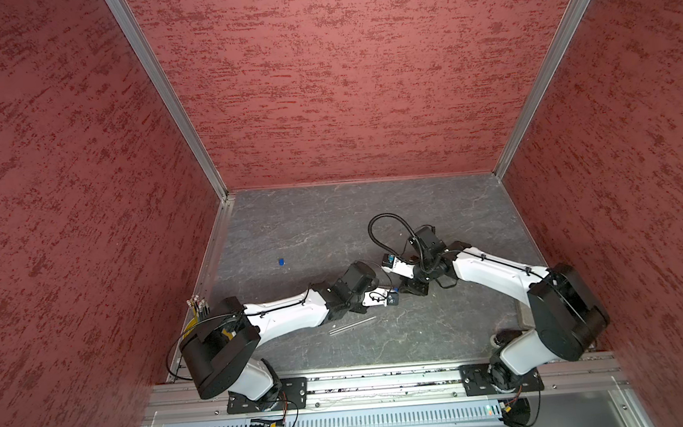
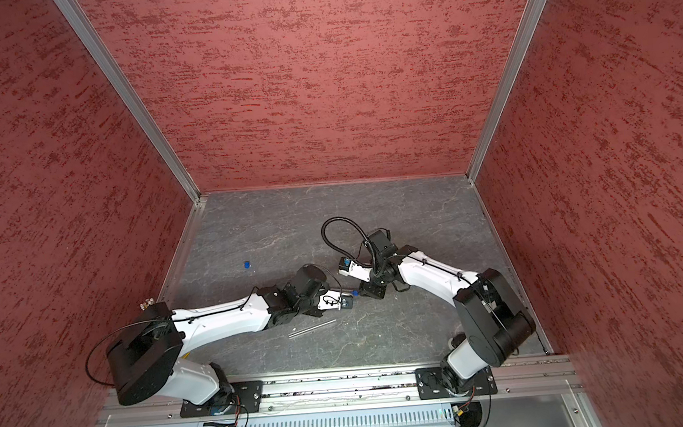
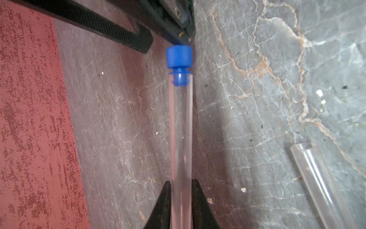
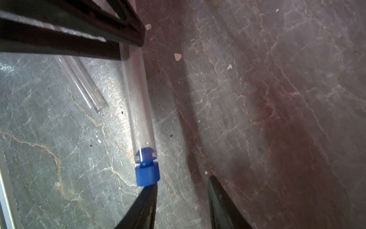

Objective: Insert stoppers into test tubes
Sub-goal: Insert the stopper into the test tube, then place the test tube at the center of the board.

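The left claw [image 3: 181, 185] is pinching a clear tube [image 3: 181, 128] at the lower centre of its wrist view. The right claw [image 4: 182, 180] is standing spread, one finger [image 4: 146, 204] touching the blue stopper [image 4: 147, 174] sitting partway in that tube's mouth. Only the top views are showing the spare stopper [image 1: 281, 262], lying left of centre on the tabletop [image 1: 332, 223]

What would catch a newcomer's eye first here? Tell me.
The bright blue stopper is half seated in the mouth of a clear test tube, which the left gripper clamps mid-scene. The right gripper stands open, one finger at the stopper's cap. A spare blue stopper lies alone farther back, and a second tube lies flat nearby.
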Available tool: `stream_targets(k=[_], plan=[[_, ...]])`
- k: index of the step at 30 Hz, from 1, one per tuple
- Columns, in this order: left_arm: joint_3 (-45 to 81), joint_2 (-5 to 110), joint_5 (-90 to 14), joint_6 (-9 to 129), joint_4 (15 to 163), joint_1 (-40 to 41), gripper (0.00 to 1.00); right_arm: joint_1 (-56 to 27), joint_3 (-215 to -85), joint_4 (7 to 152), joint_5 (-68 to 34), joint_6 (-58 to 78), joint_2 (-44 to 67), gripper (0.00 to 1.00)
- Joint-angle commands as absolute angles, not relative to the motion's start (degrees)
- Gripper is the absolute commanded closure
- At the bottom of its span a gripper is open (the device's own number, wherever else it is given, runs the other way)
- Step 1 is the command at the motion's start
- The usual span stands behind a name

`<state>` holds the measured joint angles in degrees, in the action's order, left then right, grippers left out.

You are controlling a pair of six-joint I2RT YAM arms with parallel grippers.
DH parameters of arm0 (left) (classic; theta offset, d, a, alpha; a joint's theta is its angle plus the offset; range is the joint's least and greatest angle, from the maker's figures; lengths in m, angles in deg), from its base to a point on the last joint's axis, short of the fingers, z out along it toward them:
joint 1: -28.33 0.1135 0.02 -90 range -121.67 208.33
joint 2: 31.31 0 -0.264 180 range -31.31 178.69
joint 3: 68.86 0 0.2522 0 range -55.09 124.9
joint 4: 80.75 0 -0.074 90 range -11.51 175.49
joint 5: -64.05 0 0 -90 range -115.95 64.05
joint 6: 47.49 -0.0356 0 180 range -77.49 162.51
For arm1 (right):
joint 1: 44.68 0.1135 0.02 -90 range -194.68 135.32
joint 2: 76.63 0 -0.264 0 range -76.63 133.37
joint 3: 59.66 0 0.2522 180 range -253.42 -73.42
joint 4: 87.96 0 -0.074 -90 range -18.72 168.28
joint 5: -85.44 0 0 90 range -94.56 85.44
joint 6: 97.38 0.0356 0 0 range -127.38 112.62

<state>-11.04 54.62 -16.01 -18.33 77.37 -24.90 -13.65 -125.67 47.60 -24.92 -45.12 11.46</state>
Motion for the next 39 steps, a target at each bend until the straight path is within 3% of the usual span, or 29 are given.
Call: stream_targets(k=[1,20,39], plan=[[-9.83,54.93,-17.42,-17.18,78.25,-25.29,0.8,-13.9,-127.74,49.17,-26.56,-44.55,11.99,0.55],[-11.23,54.71,-18.34,-16.9,75.81,-22.33,0.8,-14.28,-124.93,46.75,-18.48,-48.11,9.25,0.5],[-10.94,60.59,-24.55,-12.76,74.71,-18.73,0.8,-15.95,-124.84,46.64,-17.3,-48.77,7.2,0.5]])
